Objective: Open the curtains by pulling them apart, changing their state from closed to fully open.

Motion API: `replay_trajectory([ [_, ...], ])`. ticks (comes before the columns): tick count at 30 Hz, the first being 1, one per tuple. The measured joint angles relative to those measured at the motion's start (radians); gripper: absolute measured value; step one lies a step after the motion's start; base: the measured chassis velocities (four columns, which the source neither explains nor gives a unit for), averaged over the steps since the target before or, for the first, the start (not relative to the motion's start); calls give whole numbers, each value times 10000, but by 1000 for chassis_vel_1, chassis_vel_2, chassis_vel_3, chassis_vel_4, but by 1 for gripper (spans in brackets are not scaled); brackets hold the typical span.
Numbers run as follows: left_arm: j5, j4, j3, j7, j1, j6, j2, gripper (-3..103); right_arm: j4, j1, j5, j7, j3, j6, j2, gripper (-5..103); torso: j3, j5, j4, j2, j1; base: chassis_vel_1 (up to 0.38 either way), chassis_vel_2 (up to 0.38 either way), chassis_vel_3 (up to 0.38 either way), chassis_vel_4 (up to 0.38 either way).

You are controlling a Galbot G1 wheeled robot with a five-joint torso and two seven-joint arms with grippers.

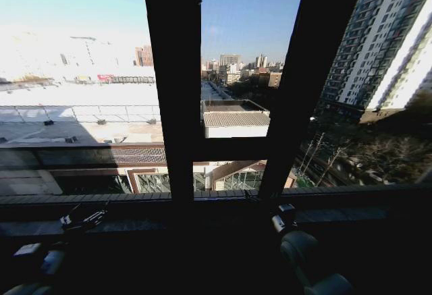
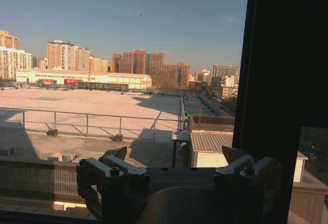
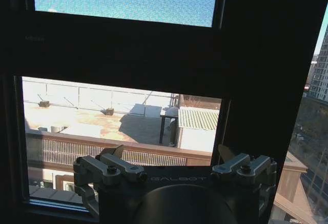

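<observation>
Head view high, wrists near — shared window frame [image 1: 177,106]

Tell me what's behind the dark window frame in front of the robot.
Behind the window frame lie a sunlit flat rooftop, a small rooftop hut and a high-rise. The bars hide strips of that view.

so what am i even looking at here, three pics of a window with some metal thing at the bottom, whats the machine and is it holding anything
This is a wheeled robot with two arms, facing a window with dark frame bars. The wide picture comes from a camera on its head, looking out over rooftops; both arms sit low in shadow, the left gripper on the left and the right gripper on the right. The other two pictures come from cameras on each wrist, so the metal part at the bottom is that arm's own gripper: left gripper, right gripper. Both are open and hold nothing. No curtain fabric covers the glass in these pictures.
</observation>
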Motion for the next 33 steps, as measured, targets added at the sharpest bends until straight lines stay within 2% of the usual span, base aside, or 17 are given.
replay_trajectory([
  [6,19,-9,56,9,-102,-9,-23,100,191,-148,50,15,-13,-10,-181,100,0,7,-3,0,-1,-330,-400,316,409],
  [9,12,-68,47,11,-101,-11,-27,100,346,-209,216,106,-29,-136,-387,100,0,-3,-2,-1,0,-341,-437,309,446],
  [18,-5,-102,9,11,-22,-46,-68,100,499,-358,230,201,-14,-201,-307,100,1,0,0,-1,2,-274,-429,257,415],
  [22,-8,-105,9,12,-25,-82,-69,100,569,-389,228,256,-37,-229,-255,100,0,9,-3,-1,2,-101,-374,116,369],
  [33,-10,-60,-5,21,24,-170,-88,100,650,-465,221,300,-15,-239,-266,100,0,0,0,-1,0,26,-308,-31,313],
])
